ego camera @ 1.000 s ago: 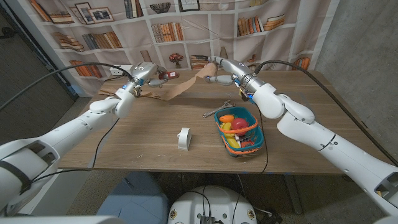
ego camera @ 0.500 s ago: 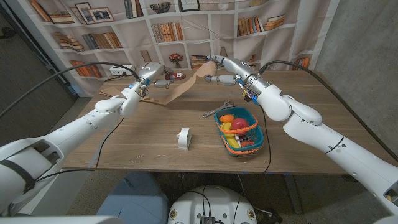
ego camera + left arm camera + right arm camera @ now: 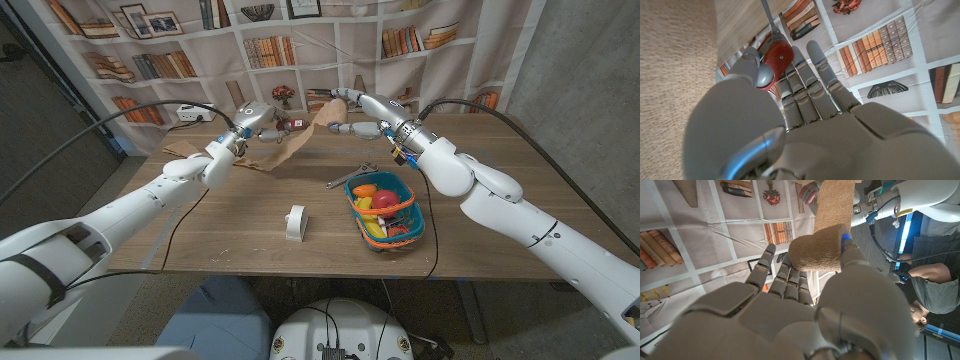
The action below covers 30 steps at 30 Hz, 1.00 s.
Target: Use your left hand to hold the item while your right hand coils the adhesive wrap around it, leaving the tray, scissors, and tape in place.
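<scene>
Wrapping underway: left hand (image 3: pixel 258 119) grips red item (image 3: pixel 777 56); right hand (image 3: pixel 350 112) clutches wrap roll (image 3: pixel 820 247); slack strip (image 3: pixel 300 135) may snag w/ table.

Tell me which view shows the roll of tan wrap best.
The right wrist view: the roll of tan wrap sits close up in the right hand, its strip running away towards the left hand. The head view shows it small. The left wrist view shows tan wrap material along one side.

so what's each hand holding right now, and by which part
The left hand grips a red-headed item by its rounded head, thumb against fingers. The right hand holds the tan wrap roll, thumb over the roll's side.
</scene>
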Available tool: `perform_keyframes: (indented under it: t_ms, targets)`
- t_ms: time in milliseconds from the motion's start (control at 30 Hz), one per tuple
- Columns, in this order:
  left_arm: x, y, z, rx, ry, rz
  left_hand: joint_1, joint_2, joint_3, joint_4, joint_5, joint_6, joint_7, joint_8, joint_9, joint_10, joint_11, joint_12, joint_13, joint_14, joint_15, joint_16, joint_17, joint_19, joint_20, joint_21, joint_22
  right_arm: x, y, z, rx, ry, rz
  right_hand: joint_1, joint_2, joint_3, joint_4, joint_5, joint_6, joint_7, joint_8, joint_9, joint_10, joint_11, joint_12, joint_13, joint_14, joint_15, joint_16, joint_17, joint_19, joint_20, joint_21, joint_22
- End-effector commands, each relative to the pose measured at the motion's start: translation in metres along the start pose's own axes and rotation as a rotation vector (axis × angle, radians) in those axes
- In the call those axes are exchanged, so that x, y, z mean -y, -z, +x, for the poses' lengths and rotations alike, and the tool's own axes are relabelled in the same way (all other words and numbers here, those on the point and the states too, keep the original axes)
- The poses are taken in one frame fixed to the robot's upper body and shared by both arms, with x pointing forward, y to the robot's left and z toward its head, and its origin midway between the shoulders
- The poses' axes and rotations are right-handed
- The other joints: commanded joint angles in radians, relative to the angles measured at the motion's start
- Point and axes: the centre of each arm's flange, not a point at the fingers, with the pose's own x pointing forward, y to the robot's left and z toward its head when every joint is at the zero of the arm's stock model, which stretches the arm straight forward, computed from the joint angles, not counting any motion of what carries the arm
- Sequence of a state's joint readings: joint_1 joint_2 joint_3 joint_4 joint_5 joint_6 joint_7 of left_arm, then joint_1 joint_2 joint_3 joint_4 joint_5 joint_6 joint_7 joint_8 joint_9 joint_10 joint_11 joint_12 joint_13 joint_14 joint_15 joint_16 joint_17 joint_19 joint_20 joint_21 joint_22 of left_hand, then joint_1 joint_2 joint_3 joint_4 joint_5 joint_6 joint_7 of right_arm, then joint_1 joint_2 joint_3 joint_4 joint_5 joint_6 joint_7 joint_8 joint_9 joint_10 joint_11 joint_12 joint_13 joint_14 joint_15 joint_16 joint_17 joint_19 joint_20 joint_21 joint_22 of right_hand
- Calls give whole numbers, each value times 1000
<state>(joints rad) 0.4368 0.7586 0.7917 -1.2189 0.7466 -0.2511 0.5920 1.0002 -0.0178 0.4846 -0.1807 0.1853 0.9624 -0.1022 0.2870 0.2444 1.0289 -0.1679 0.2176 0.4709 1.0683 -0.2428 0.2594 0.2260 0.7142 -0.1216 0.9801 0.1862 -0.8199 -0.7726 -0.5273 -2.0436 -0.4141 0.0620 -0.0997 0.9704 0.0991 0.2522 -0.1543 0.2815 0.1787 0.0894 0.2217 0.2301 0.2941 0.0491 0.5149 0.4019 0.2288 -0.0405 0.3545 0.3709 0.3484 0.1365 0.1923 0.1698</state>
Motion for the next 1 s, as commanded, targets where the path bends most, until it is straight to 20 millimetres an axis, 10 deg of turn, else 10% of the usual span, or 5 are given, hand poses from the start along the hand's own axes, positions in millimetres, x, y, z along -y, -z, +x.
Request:
perform_keyframes:
  t_ms: [33,1000]
  targets:
    - [8,-16,7,46,16,-27,160,166,19,14,9,26,-18,-3,3,6,-3,4,3,3,4,3,1,-1,0,8,0,1,0,2,27,10,6,0,3,2,0,2,4,0,3,5,42,-47,8,3,3,-30,-4,0,-8,2,-2,5]
    - [15,-46,22,107,-1,-73,158,165,24,13,8,27,-17,-7,4,3,-1,2,4,2,4,3,3,-7,0,21,-1,14,0,7,59,50,-17,5,2,9,-3,1,9,-6,3,7,42,-50,10,7,4,-35,-11,-4,-25,21,-3,4]
